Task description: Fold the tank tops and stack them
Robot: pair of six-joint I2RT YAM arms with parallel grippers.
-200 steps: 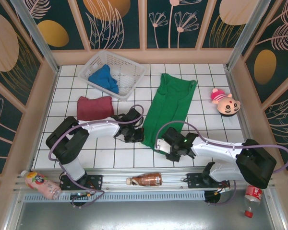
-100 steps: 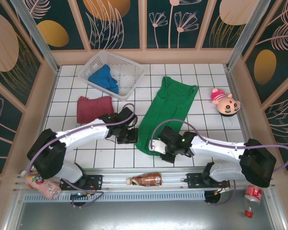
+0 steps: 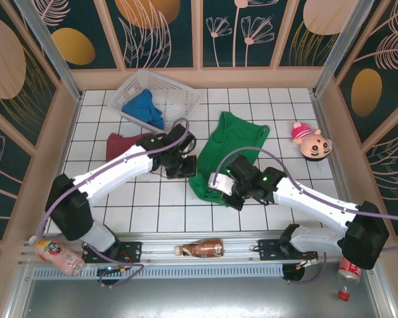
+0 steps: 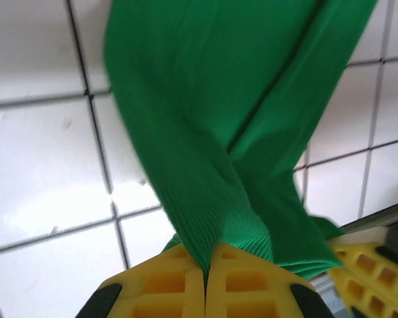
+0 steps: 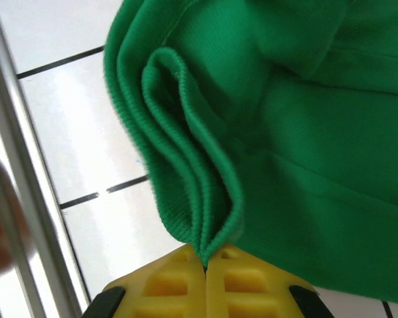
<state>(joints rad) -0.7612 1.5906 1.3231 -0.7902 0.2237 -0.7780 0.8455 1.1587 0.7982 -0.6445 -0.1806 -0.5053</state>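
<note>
The bright green tank top (image 3: 231, 149) lies bunched and partly lifted in the middle of the tiled table. My left gripper (image 3: 186, 165) is shut on its left hem corner; the wrist view shows green ribbed cloth (image 4: 225, 172) pinched between the yellow fingers (image 4: 186, 285). My right gripper (image 3: 220, 185) is shut on the near hem, and its wrist view shows folded green edges (image 5: 186, 165) clamped at the fingertips (image 5: 206, 262). The maroon-red tank top (image 3: 123, 142) lies folded to the left, partly under my left arm. A blue tank top (image 3: 144, 107) sits in the basket.
A white lattice basket (image 3: 172, 93) stands at the back left. A pink plush toy (image 3: 310, 142) lies at the right. A brown bottle (image 3: 202, 248), a pink bottle (image 3: 53, 253) and a red-capped bottle (image 3: 348, 270) rest along the near rail.
Both grippers have carried the green top's near hem away from the near edge toward the back, so the cloth has shortened and bunched up. The left arm has stretched out.
</note>
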